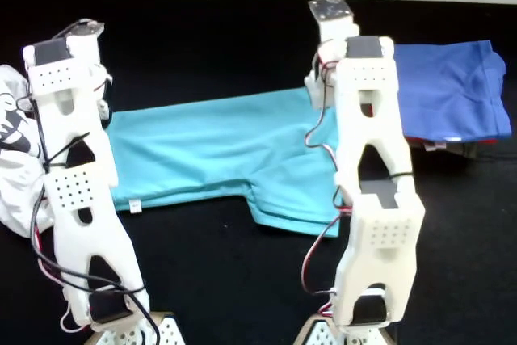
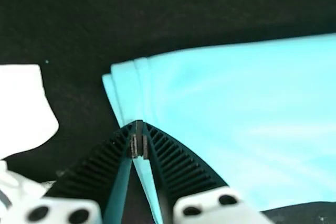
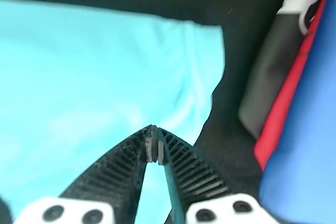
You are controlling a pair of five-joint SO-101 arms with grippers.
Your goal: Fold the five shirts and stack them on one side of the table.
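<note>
On the black table (image 1: 202,30), the turquoise shirt (image 1: 234,147) lay spread flat in the middle. Beyond its end by the right arm, a folded blue shirt (image 1: 452,90) topped red and black ones. A crumpled white shirt (image 1: 16,159) lay off its opposite end. The left gripper (image 2: 139,146) and the right gripper (image 3: 154,150) each hung empty over turquoise fabric at an end, fingertips together.

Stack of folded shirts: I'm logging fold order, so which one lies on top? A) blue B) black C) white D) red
A: the blue shirt covers the pile; the red shirt and black shirt peek out under it.
</note>
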